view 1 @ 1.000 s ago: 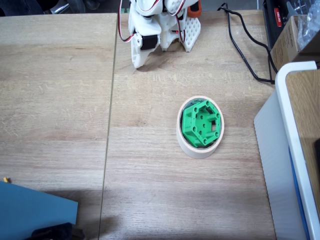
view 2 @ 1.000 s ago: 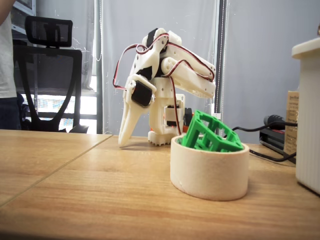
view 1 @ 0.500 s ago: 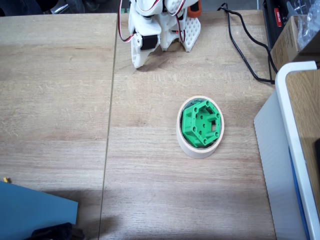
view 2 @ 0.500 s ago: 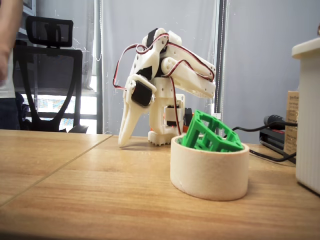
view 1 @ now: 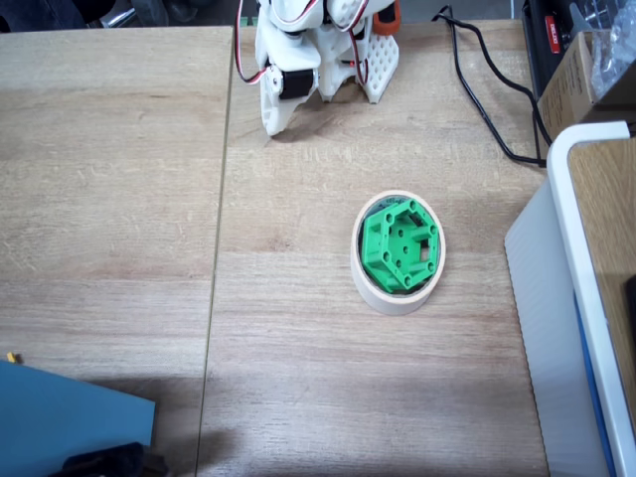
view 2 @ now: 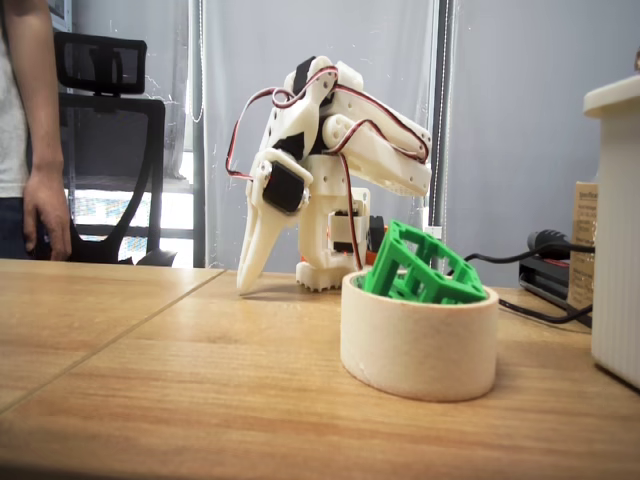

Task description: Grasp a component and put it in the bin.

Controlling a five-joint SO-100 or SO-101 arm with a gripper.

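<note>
green hexagonal component [view 1: 399,246] sits tilted in the cream tape-ring bin [view 2: 418,345]; jaws together.

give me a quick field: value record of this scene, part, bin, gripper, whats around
component: green hexagonal part, sits tilted inside the ring, top edge above the rim
bin: cream tape roll standing on the wooden table
gripper: folded back near the arm base, tip pointing down at the table, holding nothing
nearby: black cable, person standing behind the table
</note>
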